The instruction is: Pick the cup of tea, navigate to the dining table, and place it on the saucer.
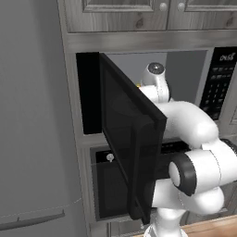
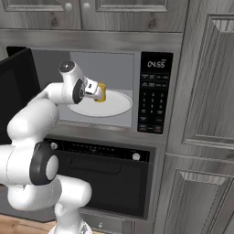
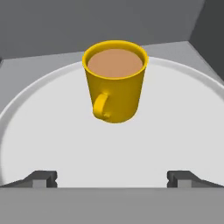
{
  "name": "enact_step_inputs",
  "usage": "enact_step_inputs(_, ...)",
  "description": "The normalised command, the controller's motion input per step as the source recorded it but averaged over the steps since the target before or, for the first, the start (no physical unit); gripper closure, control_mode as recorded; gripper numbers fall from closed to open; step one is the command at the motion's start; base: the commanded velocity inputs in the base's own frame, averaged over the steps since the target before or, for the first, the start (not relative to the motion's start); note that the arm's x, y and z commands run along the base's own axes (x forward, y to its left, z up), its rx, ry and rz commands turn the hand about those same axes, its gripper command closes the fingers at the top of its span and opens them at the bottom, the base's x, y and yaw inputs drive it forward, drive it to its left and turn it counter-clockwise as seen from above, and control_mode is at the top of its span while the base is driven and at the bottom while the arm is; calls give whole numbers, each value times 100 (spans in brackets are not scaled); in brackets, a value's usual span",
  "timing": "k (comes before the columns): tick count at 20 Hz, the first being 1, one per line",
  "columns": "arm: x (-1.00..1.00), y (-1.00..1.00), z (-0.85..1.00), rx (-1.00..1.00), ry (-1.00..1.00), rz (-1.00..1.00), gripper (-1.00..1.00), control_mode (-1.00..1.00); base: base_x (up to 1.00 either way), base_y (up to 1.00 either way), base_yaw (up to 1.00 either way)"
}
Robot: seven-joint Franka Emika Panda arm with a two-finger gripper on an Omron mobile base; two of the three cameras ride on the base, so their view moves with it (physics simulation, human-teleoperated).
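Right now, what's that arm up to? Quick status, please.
Gripper open, short of the cup of tea. Cup upright on microwave plate, handle facing gripper. Microwave door open, nothing between.

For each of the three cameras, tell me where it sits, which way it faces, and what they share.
Left base view: behind the arm's left, facing the open microwave door; white arm at right.
Right base view: behind its right, facing the microwave; arm at left.
Hand view: on the hand, facing the cup of tea; open end effector at bottom.
Shared: right base and hand views show the cup on the white plate.

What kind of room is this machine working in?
Most likely a home kitchen: a built-in microwave with its door swung open, an oven below it, grey wood cabinets, and a cup of tea on the microwave plate.
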Motion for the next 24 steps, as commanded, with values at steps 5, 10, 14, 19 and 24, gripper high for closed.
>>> enact_step_inputs(5, 13, 0, -14, 0, -2, 3, -100, -100, 0, 0, 0)
enact_step_inputs(10, 23, 4, -25, 0, -6, 0, -100, -100, 0, 0, 0)
enact_step_inputs(14, 25, 14, -17, 0, 0, 0, -100, -100, 0, 0, 0)
enact_step_inputs(19, 15, 8, -6, 0, 4, -3, -100, -100, 0, 0, 0)
enact_step_inputs(24, 9, 0, 0, 0, 0, -11, -100, -100, 0, 0, 0)
